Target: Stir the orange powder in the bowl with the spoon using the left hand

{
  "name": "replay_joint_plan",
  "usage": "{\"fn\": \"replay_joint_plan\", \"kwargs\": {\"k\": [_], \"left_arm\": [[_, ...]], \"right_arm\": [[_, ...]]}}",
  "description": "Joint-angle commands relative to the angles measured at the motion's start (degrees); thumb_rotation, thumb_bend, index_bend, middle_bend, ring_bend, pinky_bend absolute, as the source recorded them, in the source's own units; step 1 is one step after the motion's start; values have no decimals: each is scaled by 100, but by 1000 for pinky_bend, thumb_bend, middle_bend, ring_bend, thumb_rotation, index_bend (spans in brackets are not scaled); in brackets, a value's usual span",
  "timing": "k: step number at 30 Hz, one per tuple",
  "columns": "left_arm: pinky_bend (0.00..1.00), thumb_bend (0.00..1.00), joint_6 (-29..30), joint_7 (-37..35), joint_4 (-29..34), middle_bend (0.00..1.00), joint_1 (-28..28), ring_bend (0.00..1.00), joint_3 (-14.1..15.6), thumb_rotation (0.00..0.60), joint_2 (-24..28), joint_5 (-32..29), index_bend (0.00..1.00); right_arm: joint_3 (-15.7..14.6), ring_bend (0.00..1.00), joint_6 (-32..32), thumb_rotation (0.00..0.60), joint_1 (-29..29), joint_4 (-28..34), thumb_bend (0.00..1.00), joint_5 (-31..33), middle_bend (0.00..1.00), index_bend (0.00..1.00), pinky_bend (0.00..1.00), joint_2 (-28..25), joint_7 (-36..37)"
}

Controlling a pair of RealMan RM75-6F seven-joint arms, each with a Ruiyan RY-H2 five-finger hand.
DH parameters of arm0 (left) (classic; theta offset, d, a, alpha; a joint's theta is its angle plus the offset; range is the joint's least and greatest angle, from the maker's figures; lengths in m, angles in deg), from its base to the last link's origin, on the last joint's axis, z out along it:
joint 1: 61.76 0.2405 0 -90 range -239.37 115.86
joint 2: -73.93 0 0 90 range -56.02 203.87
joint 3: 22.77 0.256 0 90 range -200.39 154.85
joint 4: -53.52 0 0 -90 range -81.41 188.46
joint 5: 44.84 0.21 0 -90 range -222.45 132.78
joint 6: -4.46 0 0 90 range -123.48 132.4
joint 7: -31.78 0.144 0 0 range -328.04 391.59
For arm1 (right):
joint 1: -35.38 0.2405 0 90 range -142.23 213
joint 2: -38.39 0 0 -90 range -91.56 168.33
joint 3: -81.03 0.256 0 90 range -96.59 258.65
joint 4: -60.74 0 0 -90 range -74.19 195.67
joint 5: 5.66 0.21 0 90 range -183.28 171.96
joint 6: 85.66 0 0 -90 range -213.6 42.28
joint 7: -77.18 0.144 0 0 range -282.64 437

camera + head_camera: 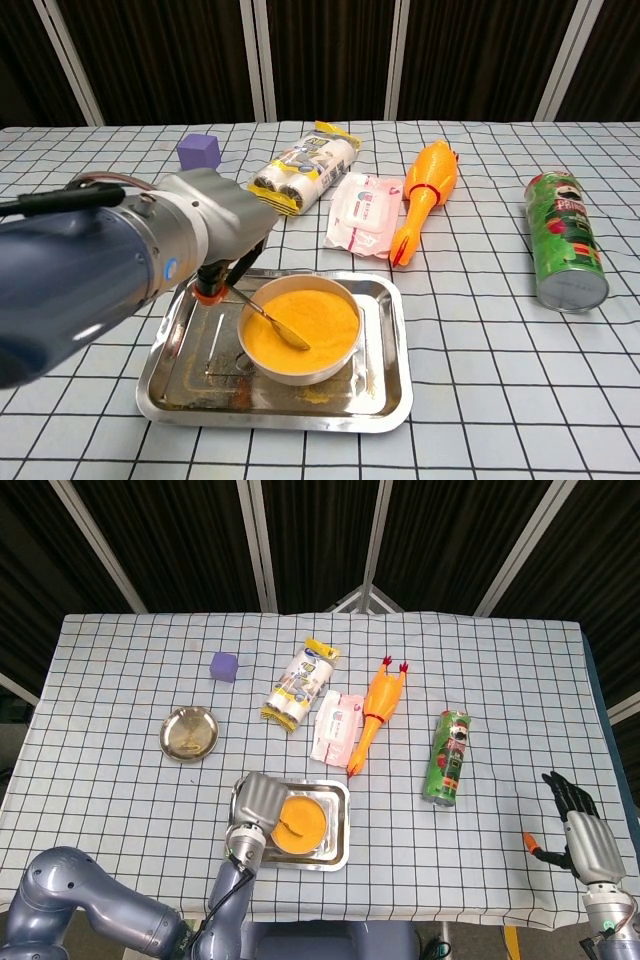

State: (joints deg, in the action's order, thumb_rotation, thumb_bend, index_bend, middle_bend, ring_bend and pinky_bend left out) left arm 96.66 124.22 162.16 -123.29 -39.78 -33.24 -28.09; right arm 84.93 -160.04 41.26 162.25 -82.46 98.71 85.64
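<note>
A white bowl (pixel 300 358) of orange powder (pixel 310 312) sits in a steel tray (pixel 385 400) near the table's front edge; from the head view the bowl (pixel 300 822) shows in the tray (pixel 335 855) too. My left hand (pixel 215 225) hangs over the tray's left side and holds a metal spoon (pixel 268 320), whose tip lies in the powder's left half. In the head view the left hand (pixel 255 805) covers the bowl's left rim. My right hand (pixel 575 832) hovers open by the table's front right corner, far from the bowl.
Behind the tray lie a wipes pack (pixel 365 212), a rubber chicken (pixel 425 195), a pack of rolls (pixel 305 165) and a purple cube (pixel 198 150). A green can (pixel 562 250) lies to the right. A small steel dish (pixel 188 732) sits at the left.
</note>
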Motion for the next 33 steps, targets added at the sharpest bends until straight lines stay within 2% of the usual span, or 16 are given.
{"fn": "replay_joint_plan", "kwargs": {"k": [1,9,25,33], "left_arm": [[990,803,21,3,-114,1000,-68,998,-59,600,-66,-35,809],[990,803,47,-257,-275,1000,-117,998,-55,600,-83,243,809],[990,803,28,-460,181,1000,-44,998,97,600,296,404,810],[990,803,12,-535,-84,1000,-114,998,227,600,246,629,809]], "right_arm": [[2,0,3,600,1,-1,370,2,0,0,0,-2,9],[1,0,28,600,10,-4,370,7,0,0,0,-11,30],[-14,0,-4,600,-2,31,370,-14,0,0,0,-7,-25],[-6,0,1,600,-3,37,370,8,0,0,0,-13,-11]]}}
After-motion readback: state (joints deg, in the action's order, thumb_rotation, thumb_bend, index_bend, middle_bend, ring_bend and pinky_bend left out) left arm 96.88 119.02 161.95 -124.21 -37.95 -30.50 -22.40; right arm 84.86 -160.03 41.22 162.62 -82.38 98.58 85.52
